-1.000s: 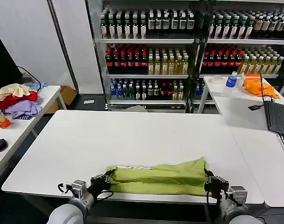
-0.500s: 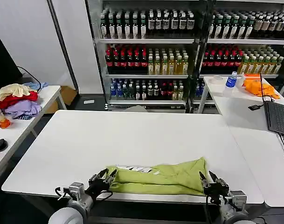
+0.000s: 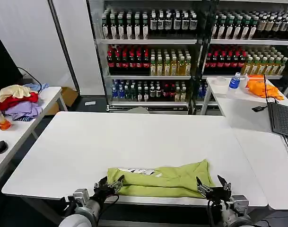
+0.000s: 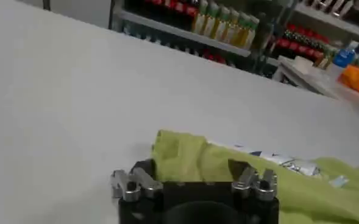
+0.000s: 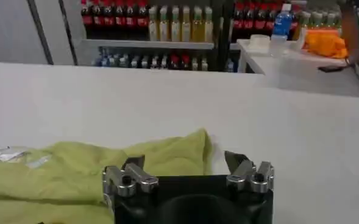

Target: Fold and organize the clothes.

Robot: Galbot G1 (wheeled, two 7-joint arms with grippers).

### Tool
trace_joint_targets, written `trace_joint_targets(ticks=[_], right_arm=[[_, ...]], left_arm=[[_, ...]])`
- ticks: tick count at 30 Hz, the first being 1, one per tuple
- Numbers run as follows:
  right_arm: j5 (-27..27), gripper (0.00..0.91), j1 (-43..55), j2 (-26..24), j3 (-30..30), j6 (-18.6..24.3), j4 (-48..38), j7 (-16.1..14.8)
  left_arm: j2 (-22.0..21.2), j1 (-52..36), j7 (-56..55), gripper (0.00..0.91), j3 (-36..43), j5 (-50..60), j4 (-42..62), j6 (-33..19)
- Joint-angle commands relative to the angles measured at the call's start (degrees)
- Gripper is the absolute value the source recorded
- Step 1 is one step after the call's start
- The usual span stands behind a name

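I see both my left gripper (image 3: 111, 182) and right gripper (image 3: 211, 185) with jaws apart, gripping nothing, at either end of the soft lime-green folded T-shirt (image 3: 160, 178) near the white table's (image 3: 134, 137) front edge. Careless motion could snag and undo the fold. Its white print (image 3: 140, 172) is unreadable.

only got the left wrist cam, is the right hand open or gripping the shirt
Observer: Open. The right hand sits at the T-shirt's right end with no cloth pinched.
Operator: where's the shirt on the table
Observer: It lies as a long folded strip along the near edge of the white table, roughly centred.
Operator: any other clothes around
Observer: A cream, red and lavender pile sits on the side table to the robot's left.
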Motion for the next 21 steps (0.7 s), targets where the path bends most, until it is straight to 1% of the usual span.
trace_joint_targets(ticks=[1,7,12,19,21], right_arm=[[-0.3,0.907,-0.4,0.1,0.1,0.1,0.2,-0.1],[-0.3,0.907,-1.0,0.0,0.6,0.4,0.6,-0.1],[-0.3,0.907,-1.1,0.0,0.9,0.8,0.4,-0.1],[-0.3,0.907,-1.0,0.0,0.8,1.0,0.2,0.0],[-0.4,0.907,-1.0,0.0,0.7,1.1,-0.1,0.0]], left_arm=[[-3.2,0.6,-0.8,0.020,-0.2,-0.8,1.1,0.2],[-3.2,1.7,-0.5,0.020,-1.1,-1.7,0.2,0.0],[-2.9,1.8,-0.5,0.020,-3.3,-3.8,-0.3,0.1],[-1.2,1.0,-0.5,0.020,-7.4,-6.4,-0.4,0.3],[0.1,0.1,-0.5,0.020,-9.0,-7.9,-0.2,0.4]])
